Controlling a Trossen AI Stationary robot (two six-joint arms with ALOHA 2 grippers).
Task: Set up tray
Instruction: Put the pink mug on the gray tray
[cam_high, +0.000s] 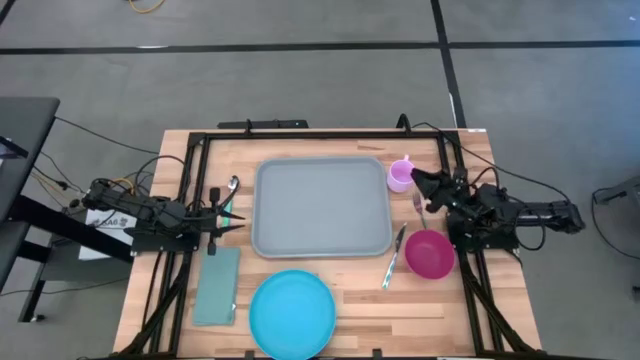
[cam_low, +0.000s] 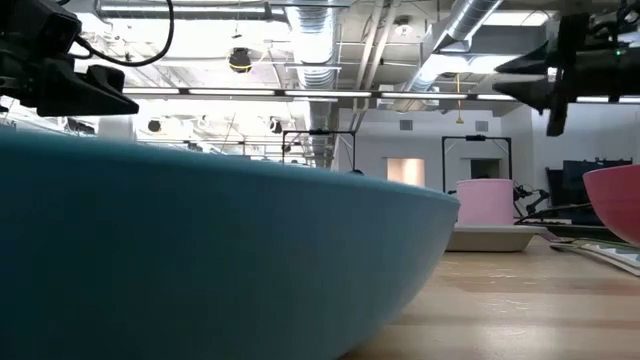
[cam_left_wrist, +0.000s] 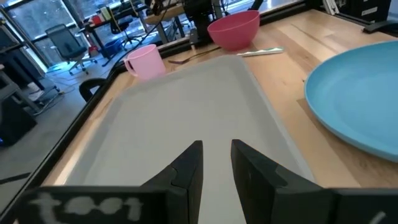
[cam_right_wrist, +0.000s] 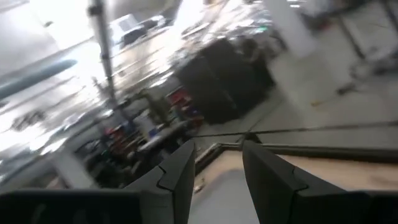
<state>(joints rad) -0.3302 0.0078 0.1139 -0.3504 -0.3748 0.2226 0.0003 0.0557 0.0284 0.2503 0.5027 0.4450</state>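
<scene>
High view: my left gripper (cam_high: 236, 222) sits left of the tray (cam_high: 320, 208), fingers parted, empty. Right gripper (cam_high: 418, 178) at right, angled up-left, open, holding nothing.

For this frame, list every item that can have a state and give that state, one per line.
tray: flat on the table, nothing on it
plate: beside the tray, bare
bowl: upright, off the tray
cup: upright, at the tray's corner
napkin: flat, off the tray
left gripper: open, holding nothing
right gripper: open, holding nothing, by the cup
</scene>
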